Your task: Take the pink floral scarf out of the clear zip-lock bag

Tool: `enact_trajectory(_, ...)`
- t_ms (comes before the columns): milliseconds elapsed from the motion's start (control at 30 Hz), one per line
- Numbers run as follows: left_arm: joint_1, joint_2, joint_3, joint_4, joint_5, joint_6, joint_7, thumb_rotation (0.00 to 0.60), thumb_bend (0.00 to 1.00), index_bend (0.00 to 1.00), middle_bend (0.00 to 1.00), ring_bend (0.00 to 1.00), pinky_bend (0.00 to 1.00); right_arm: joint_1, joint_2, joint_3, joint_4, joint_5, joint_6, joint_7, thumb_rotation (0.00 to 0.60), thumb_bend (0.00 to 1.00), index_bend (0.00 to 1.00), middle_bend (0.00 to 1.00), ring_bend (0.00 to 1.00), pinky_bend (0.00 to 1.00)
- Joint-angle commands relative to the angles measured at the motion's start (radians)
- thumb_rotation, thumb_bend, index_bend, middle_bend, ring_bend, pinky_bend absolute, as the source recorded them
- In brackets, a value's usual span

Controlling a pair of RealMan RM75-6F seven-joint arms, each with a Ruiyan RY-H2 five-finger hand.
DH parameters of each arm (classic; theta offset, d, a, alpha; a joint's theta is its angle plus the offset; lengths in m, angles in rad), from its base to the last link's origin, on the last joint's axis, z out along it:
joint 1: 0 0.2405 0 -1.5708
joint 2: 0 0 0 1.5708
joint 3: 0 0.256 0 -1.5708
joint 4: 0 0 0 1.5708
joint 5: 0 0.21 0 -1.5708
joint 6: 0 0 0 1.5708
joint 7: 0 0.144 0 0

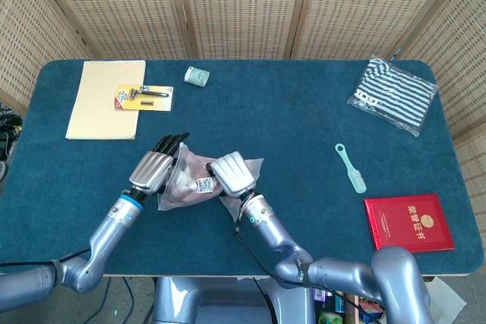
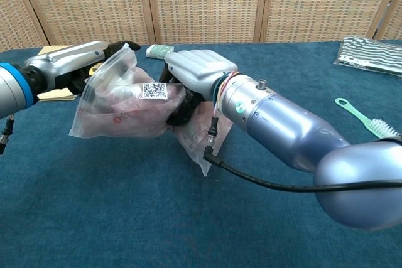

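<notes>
The clear zip-lock bag (image 1: 187, 182) (image 2: 122, 111) is held above the blue table, with the pink floral scarf (image 2: 129, 112) bunched inside it under a QR label. My right hand (image 1: 234, 173) (image 2: 200, 72) grips the bag's right end, its fingers curled down into the plastic. On the bag's left side my left hand (image 1: 154, 168) (image 2: 72, 58) holds the upper edge, its dark fingertips reaching past the top. The bag's mouth is at my left hand, its edge still showing.
A yellow folder (image 1: 104, 98) with a carded razor (image 1: 144, 97) lies at the back left, a small green box (image 1: 197, 76) behind the bag. To the right are a green brush (image 1: 351, 168), a red booklet (image 1: 408, 222) and a striped packet (image 1: 392, 94).
</notes>
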Motion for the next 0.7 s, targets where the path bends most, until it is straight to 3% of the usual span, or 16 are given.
enact_trajectory(33, -0.014, -0.009, -0.004, 0.006, -0.022, -0.019, 0.02, 0.6, 0.45, 0.69, 0.0, 0.0, 0.0, 0.0, -0.004, 0.001, 0.002, 0.003, 0.001, -0.002, 0.6, 0.49, 0.69, 0.73, 0.69, 0.79)
enact_trajectory(100, -0.022, -0.018, -0.003, 0.019, -0.032, -0.025, 0.032, 0.6, 0.45, 0.69, 0.0, 0.0, 0.0, -0.001, -0.001, 0.0, -0.001, 0.004, -0.004, -0.001, 0.6, 0.49, 0.66, 0.68, 0.67, 0.79)
enact_trajectory(133, -0.025, -0.023, -0.003, 0.025, -0.036, -0.028, 0.035, 0.6, 0.45, 0.69, 0.0, 0.0, 0.0, -0.002, 0.002, -0.001, -0.004, 0.005, -0.007, 0.001, 0.6, 0.49, 0.57, 0.6, 0.64, 0.77)
enact_trajectory(200, -0.03, -0.033, -0.004, 0.039, -0.041, -0.032, 0.033, 0.6, 0.45, 0.69, 0.0, 0.0, 0.0, -0.004, 0.007, -0.004, -0.01, 0.006, -0.011, -0.001, 0.6, 0.45, 0.3, 0.41, 0.55, 0.73)
enact_trajectory(233, -0.034, -0.04, -0.006, 0.05, -0.042, -0.035, 0.027, 0.6, 0.46, 0.69, 0.0, 0.0, 0.0, -0.006, 0.01, -0.005, -0.012, 0.004, -0.008, -0.002, 0.6, 0.4, 0.13, 0.27, 0.47, 0.67)
enact_trajectory(267, -0.039, -0.048, -0.008, 0.062, -0.044, -0.04, 0.02, 0.6, 0.46, 0.69, 0.0, 0.0, 0.0, -0.008, 0.013, -0.006, -0.013, 0.004, -0.005, -0.006, 0.6, 0.34, 0.03, 0.14, 0.39, 0.59)
enact_trajectory(333, -0.052, -0.062, -0.014, 0.093, -0.047, -0.058, 0.004, 0.6, 0.46, 0.69, 0.0, 0.0, 0.0, -0.015, 0.024, -0.009, -0.022, 0.016, -0.005, -0.026, 0.6, 0.27, 0.0, 0.03, 0.22, 0.43)
enact_trajectory(433, -0.076, -0.082, -0.029, 0.143, -0.053, -0.084, -0.018, 0.6, 0.47, 0.69, 0.0, 0.0, 0.0, -0.037, 0.06, -0.013, -0.059, 0.048, 0.012, -0.085, 0.6, 0.18, 0.0, 0.0, 0.05, 0.24)
enact_trajectory(600, -0.1, -0.1, -0.034, 0.188, -0.062, -0.095, 0.001, 0.6, 0.47, 0.69, 0.0, 0.0, 0.0, -0.105, 0.216, -0.086, -0.179, -0.004, 0.06, -0.154, 0.6, 0.12, 0.0, 0.0, 0.03, 0.19)
enact_trajectory(700, -0.11, -0.109, -0.039, 0.209, -0.073, -0.099, 0.01, 0.6, 0.47, 0.69, 0.0, 0.0, 0.0, -0.142, 0.3, -0.157, -0.191, -0.11, 0.104, -0.157, 0.6, 0.12, 0.0, 0.01, 0.07, 0.19)
